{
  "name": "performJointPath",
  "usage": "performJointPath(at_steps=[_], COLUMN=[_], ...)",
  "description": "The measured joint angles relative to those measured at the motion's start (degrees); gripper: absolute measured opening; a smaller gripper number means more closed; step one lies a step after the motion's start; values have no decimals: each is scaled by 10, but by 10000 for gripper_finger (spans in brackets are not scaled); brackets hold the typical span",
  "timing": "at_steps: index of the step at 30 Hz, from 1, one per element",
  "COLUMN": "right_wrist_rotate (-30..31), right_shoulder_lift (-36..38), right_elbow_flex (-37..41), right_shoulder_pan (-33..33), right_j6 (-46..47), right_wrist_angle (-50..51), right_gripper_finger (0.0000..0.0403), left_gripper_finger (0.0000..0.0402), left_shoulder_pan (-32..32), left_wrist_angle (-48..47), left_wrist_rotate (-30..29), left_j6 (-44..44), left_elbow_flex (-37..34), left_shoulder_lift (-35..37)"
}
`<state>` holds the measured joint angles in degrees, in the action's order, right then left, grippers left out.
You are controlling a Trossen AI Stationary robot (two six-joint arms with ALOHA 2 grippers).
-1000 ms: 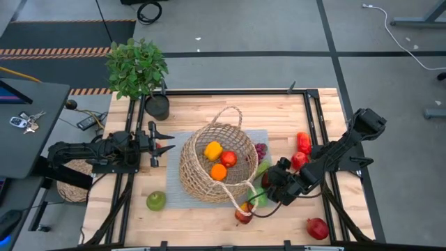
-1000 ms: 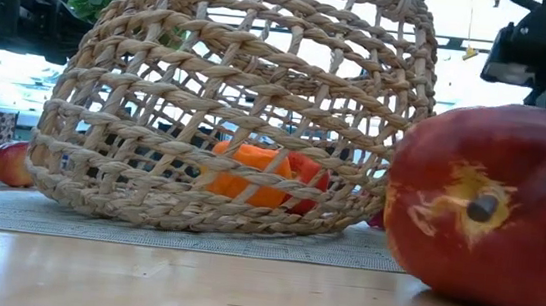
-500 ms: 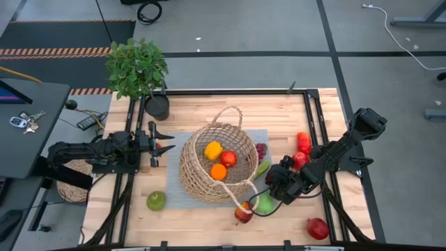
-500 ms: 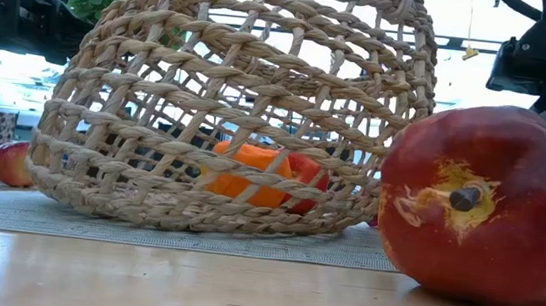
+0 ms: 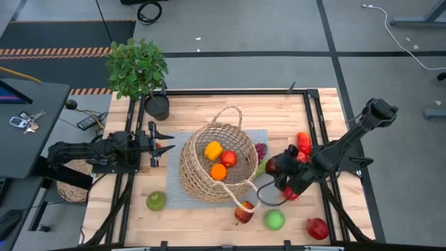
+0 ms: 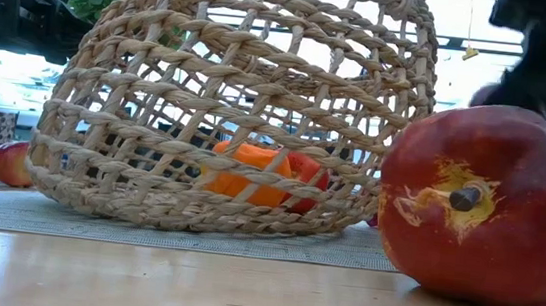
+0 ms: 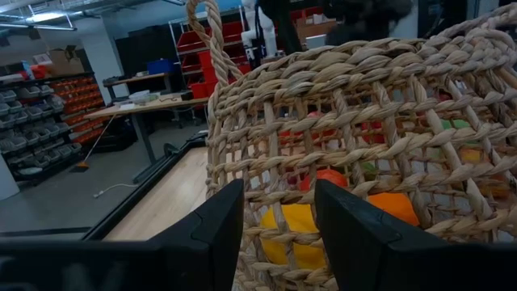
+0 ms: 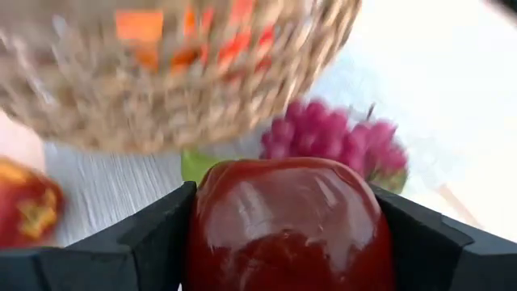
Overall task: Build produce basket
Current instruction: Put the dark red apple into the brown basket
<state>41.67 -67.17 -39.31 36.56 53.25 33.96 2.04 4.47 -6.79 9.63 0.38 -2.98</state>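
The right gripper (image 8: 287,234) pinches a dark red apple (image 8: 287,222) between its fingers, with the basket (image 5: 217,164) just beyond it and purple grapes (image 8: 335,141) lying between them. The left gripper (image 7: 279,234) waits with fingers spread on the basket's far side.

Basket (image 8: 161,73) motion-blurred in right wrist view, green fruit (image 8: 198,166) mostly hidden behind held apple (image 8: 287,218)

- grey concrete floor (image 5: 237,35) around wood table (image 5: 202,108), dark seam lines across it
- potted plant (image 5: 137,68) at table corner
- grey side desk (image 5: 28,118) holding keys (image 5: 21,122)
- parts shelving (image 7: 40,113) with bins, workbench (image 7: 145,103) behind
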Motion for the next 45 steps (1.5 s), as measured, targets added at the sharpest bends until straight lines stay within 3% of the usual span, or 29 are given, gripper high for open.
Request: performJointPath(at_steps=[10, 17, 22, 26, 35, 40, 45], right_wrist_rotate=[85, 97, 108, 113, 87, 76, 83], right_shoulder_lift=[126, 162, 163, 163, 149, 113, 57], right_elbow_flex=[0, 0, 0, 0, -1, -37, -67], right_shoulder_pan=[-9, -9, -9, -11, -32, -47, -60], right_j6=[-80, -286, -416, -459, -486, -574, -732], right_wrist_angle=[-22, -238, -408, -471, -526, -519, -518], right_gripper_finger=[327, 327, 327, 327, 327, 327, 329], left_gripper_finger=[160, 160, 160, 160, 160, 160, 160], left_shoulder_pan=[0, 0, 0, 0, 0, 0, 0], left_wrist_angle=[0, 0, 0, 0, 0, 0, 0], left_wrist_rotate=[0, 0, 0, 0, 0, 0, 0], left_j6=[0, 0, 0, 0, 0, 0, 0], left_elbow_flex=[0, 0, 0, 0, 0, 0, 0], left_shoulder_lift=[0, 0, 0, 0, 0, 0, 0])
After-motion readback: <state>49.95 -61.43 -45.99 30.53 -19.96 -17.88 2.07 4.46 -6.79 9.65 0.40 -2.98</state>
